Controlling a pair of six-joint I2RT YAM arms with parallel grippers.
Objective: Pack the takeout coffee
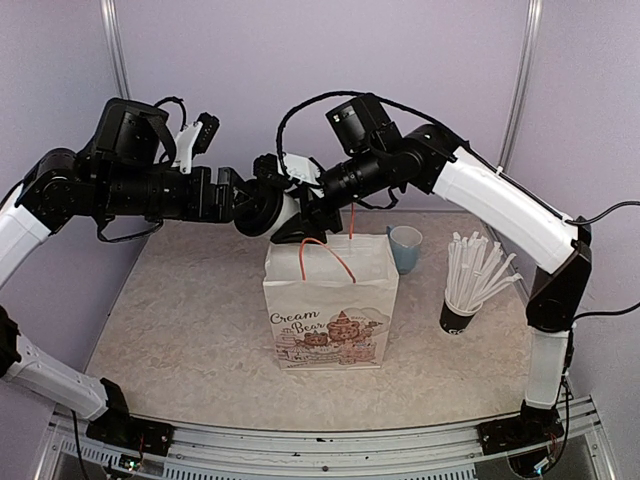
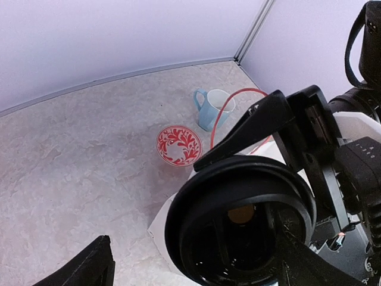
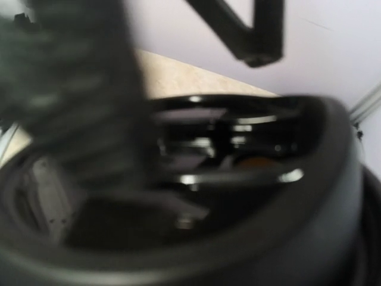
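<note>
Top external — "Cream Bear" bag [image 1: 330, 300] — right gripper [image 1: 290, 215] holds lidded cup [image 2: 238, 238].

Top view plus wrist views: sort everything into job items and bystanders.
Job:
- black-lidded coffee cup, aloft over the bag
- paper bag, likely where it gets packed

Lying about:
- light blue mug
- dark cup of white straws
- red patterned disc

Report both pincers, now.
Left pincer: open, its fingers either side of the lidded cup, with a gap showing.
Right pincer: opening at the lidded cup.
</note>
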